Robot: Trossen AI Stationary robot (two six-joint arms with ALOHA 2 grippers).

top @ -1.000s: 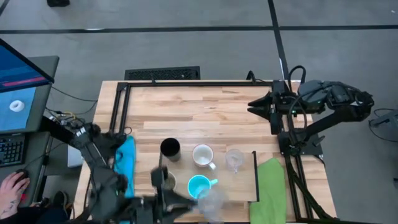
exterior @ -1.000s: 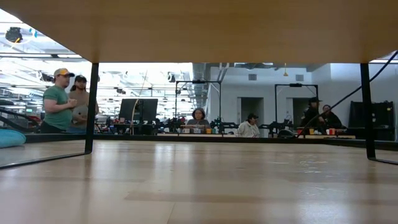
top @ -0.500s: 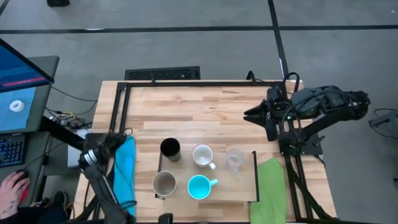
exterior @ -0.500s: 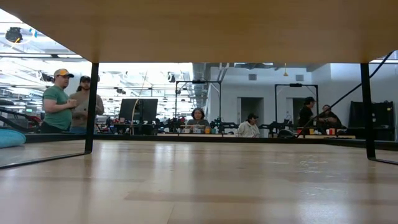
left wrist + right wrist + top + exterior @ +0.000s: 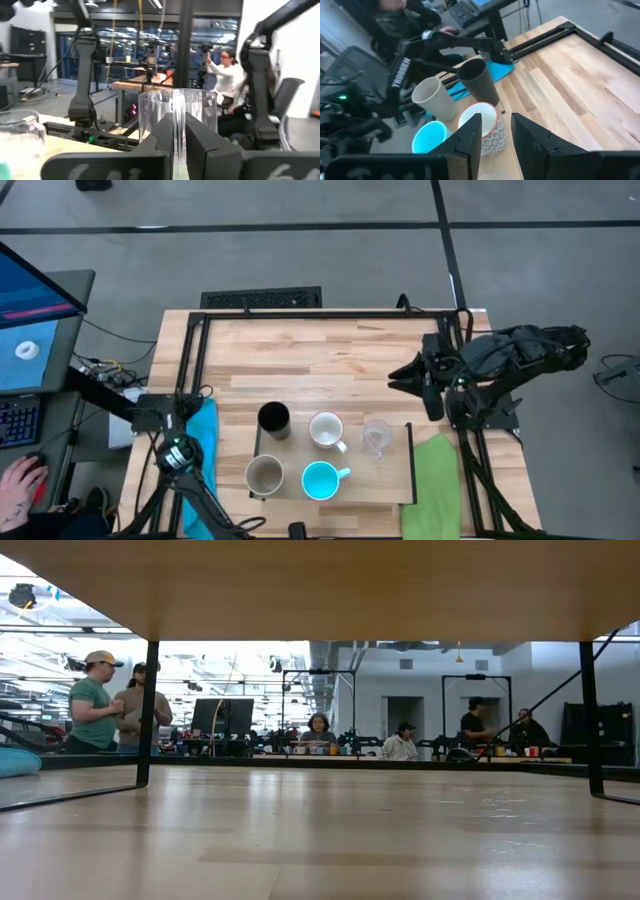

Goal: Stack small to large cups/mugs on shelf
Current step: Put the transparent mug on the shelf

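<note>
the left gripper (image 5: 179, 145) is clamped on the wall of a clear glass (image 5: 176, 117), lifted off the tabletop's (image 5: 330, 360) left front. the right gripper (image 5: 496, 132) hangs parted and empty over the right side. black tumbler (image 5: 273, 418), white mug (image 5: 326, 429), second glass (image 5: 376, 436), beige mug (image 5: 264, 475) and blue mug (image 5: 320, 478) stand around the shelf (image 5: 385, 480).

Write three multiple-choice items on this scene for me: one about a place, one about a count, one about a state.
1. Relative to the shelf, the green cloth lies:
A) toward the left arm
B) on top of it
C) toward the right arm
2. Vessels showing in the high view:
A) three
B) five
C) seven
3. The left claw is:
A) shut on a clear glass
B) open, empty
C) shut on the blue mug

Answers:
1 C: it lies beyond the rail on that side.
2 B: black tumbler, white mug, beige mug, blue mug, standing glass.
3 A: its wrist view shows the glass wall pinched.
</note>
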